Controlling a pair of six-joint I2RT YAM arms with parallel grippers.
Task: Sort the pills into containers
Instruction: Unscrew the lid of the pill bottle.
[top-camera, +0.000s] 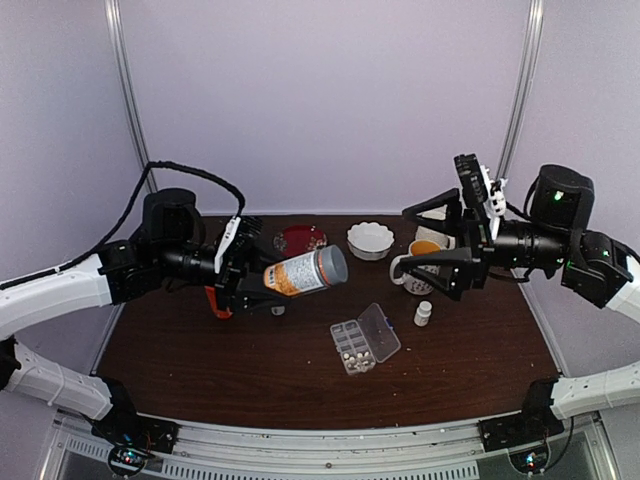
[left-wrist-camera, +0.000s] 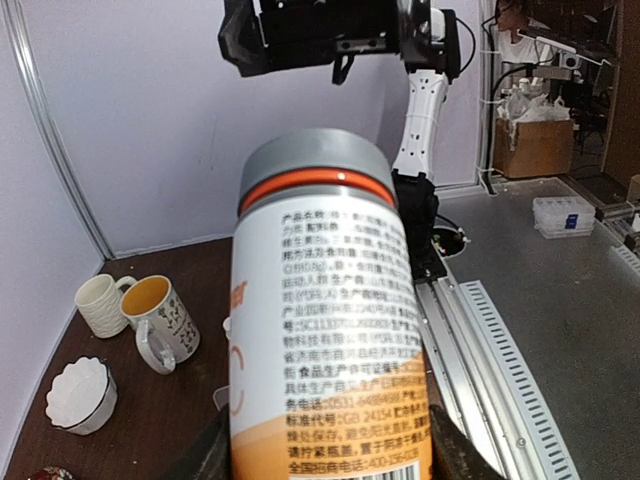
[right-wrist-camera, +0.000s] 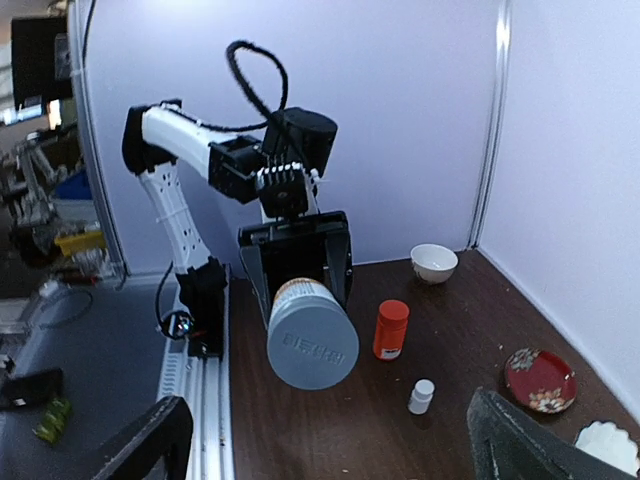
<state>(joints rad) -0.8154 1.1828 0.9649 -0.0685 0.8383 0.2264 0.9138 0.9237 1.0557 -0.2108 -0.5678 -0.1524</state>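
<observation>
Left of centre, the bottle (top-camera: 300, 273) was clamped sideways by the left gripper (top-camera: 262, 282), its grey cap (top-camera: 333, 265) judged best met squarely by the wide-open right gripper (top-camera: 403, 240).

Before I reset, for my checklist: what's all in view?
large bottle: one, white-orange, in left gripper
organizer box: one, clear, lid open, table centre
pills: several, whitish, in its compartments
small bottles: two, white, on table
slim bottle: one, orange, near left gripper
mugs: two, whitish, far right
scalloped bowl: one, white, far centre
small bowl: one, white, far left
plate: one, red, far centre
left gripper: black, shut on large bottle
right gripper: black, open, near mugs
</observation>
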